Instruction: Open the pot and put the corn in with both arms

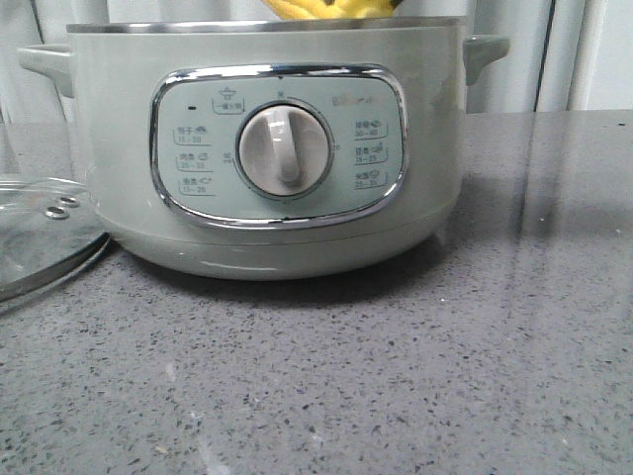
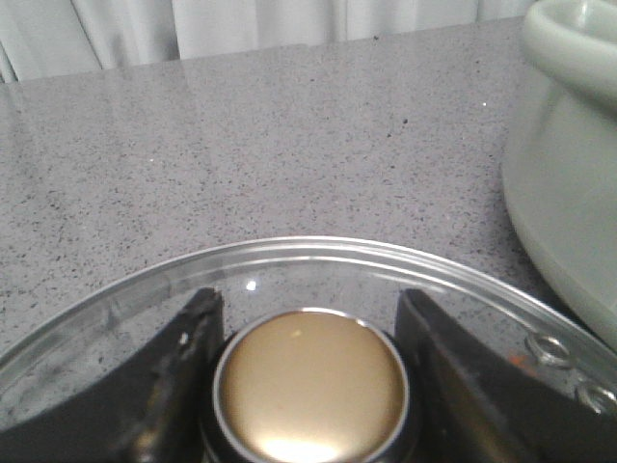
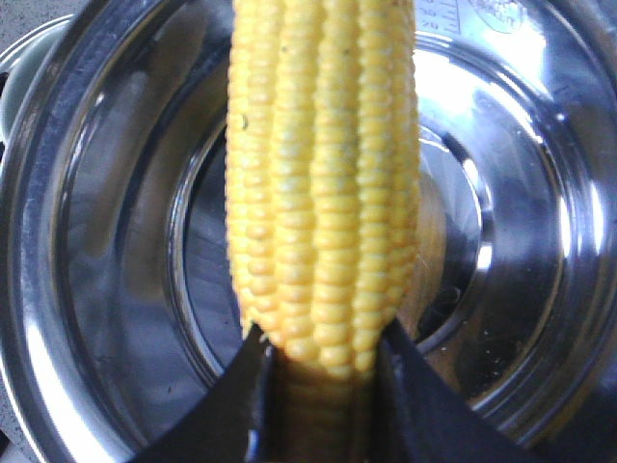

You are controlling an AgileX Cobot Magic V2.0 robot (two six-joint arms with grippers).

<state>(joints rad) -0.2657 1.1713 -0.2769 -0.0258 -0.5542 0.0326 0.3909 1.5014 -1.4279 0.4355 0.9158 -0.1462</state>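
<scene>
The pot (image 1: pixel 267 148) stands at the middle of the grey speckled table (image 1: pixel 396 376), its control panel (image 1: pixel 279 146) and white dial (image 1: pixel 285 150) facing the front camera. Its steel rim (image 1: pixel 267 24) is uncovered, and 2 side handles project, 1 on each side. The table surface in front of the pot and to its right is open.

The glass lid (image 1: pixel 40 233) lies flat on the table just to the left of the pot; its edge sits near the pot's base, and whether the 2 touch cannot be told from the front view. In the left wrist view the left gripper (image 2: pixel 308 386) has 1 black finger (image 2: pixel 164 386) on each side of the lid's gold knob (image 2: pixel 308 386), close against it; the jaws appear closed on the knob, though actual contact is not clear. The pot wall (image 2: pixel 569 193) stands just beside the lid's rim there.

The corn (image 3: pixel 323 193) is held above the open pot, over the steel inner bowl (image 3: pixel 116 289). The right gripper (image 3: pixel 318 386) is clenched on the cob's lower end, fingers pressed to both sides. In the front view a strip of yellow (image 1: pixel 331 8) shows above the rim.
</scene>
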